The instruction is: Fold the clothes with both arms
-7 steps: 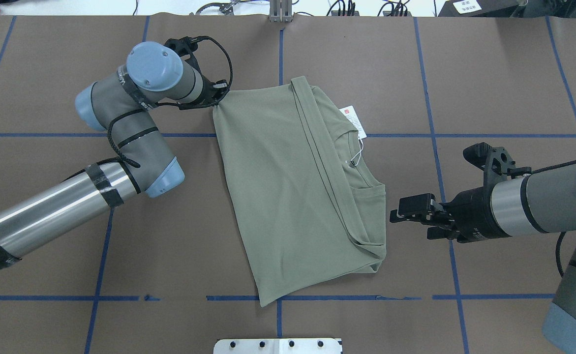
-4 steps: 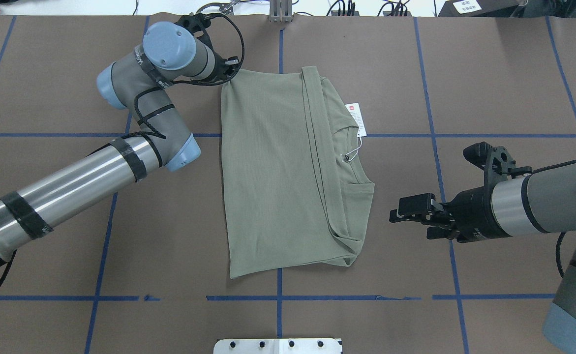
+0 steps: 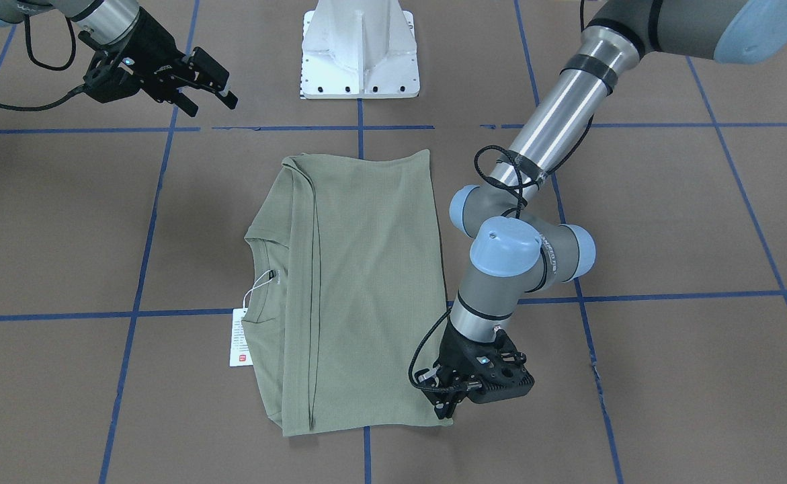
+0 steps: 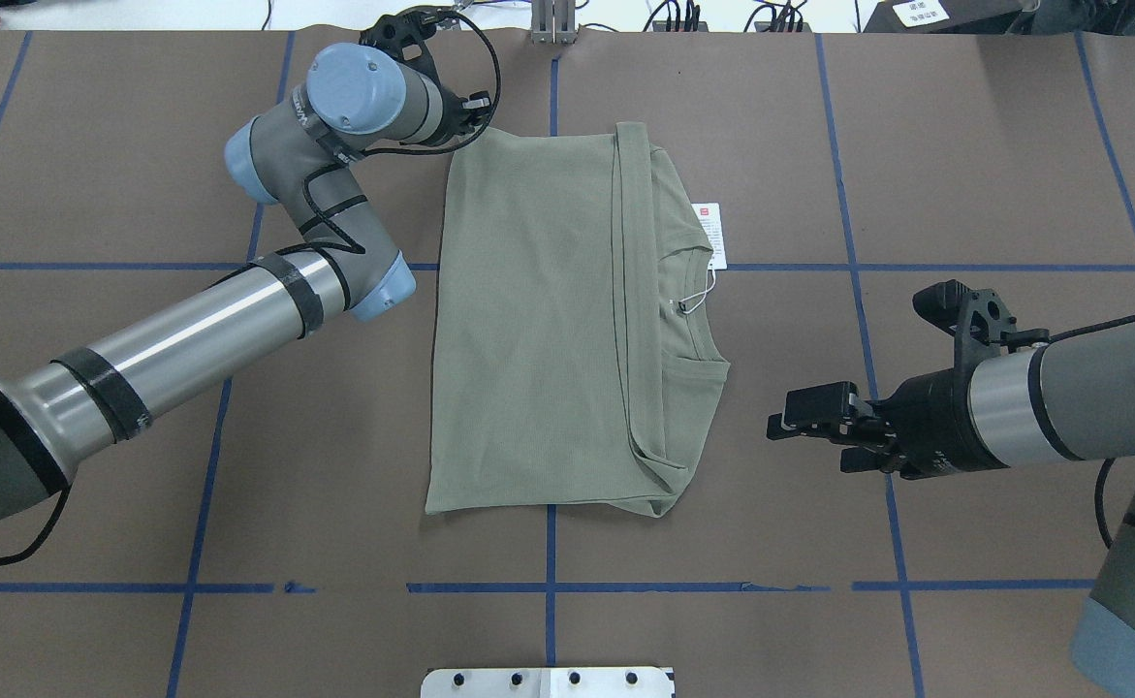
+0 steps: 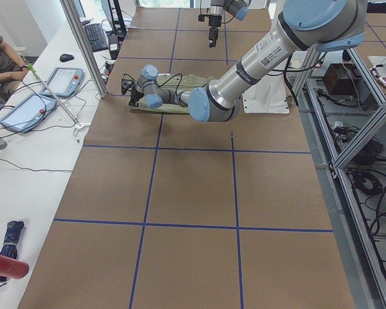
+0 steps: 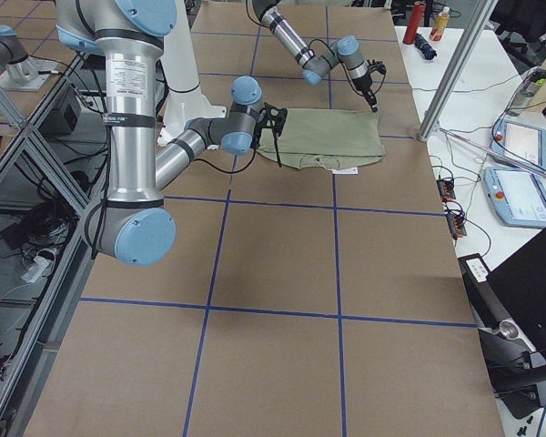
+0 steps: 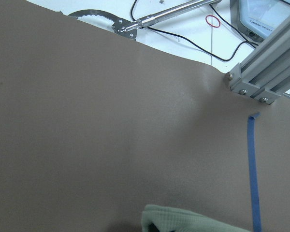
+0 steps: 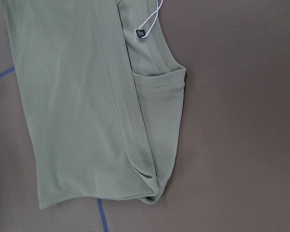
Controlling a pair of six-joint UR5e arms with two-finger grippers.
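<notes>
Shirt point(image 4: 538, 320) lies folded lengthwise in the middle of the table point(image 4: 964, 145), and it has just been squared up. A second ago it sat skewed, with its near hem down on the blue tape line point(image 4: 625, 587). Now its long edges run nearly parallel to the grid, and the hem is well short of that line.

On the left, the left gripper point(image 3: 448, 398) has drawn the far left corner away from the robot. Its jaws are pressed together on that corner, and the left wrist view shows a lip of green cloth bunched at the fingers. The straightening pull looks about finished, so the next cross fold should land true.

Further right, the hang tag point(image 4: 710, 233) pokes out beside the collar. At the far right, the right gripper point(image 4: 786, 417) has not moved. It hovers near the shoulder edge with jaws spread, holding and touching nothing.
</notes>
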